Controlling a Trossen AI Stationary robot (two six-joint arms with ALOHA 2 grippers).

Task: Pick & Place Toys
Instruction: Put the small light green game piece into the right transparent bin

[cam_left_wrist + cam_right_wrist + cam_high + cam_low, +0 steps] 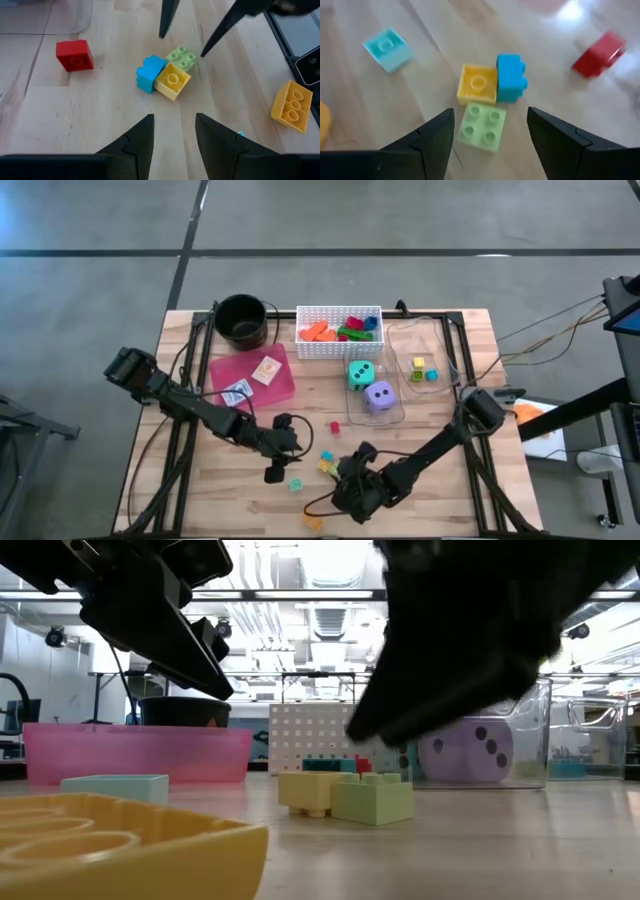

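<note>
Three blocks (pixel 487 102) just ahead of open right gripper (pixel 490 137).

The left gripper (pixel 281 452) hangs low at about seven o'clock from table centre, its fingers (pixel 137 142) parted with a narrow gap. The right gripper (pixel 356 472) sits at five o'clock, fingers (pixel 435 137) spread wide, both arms angled inward toward each other.

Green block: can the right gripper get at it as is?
Probably yes. The right gripper hangs open above the green block, nothing over it; yellow block touches one side, so the fingers may nudge that.
</note>
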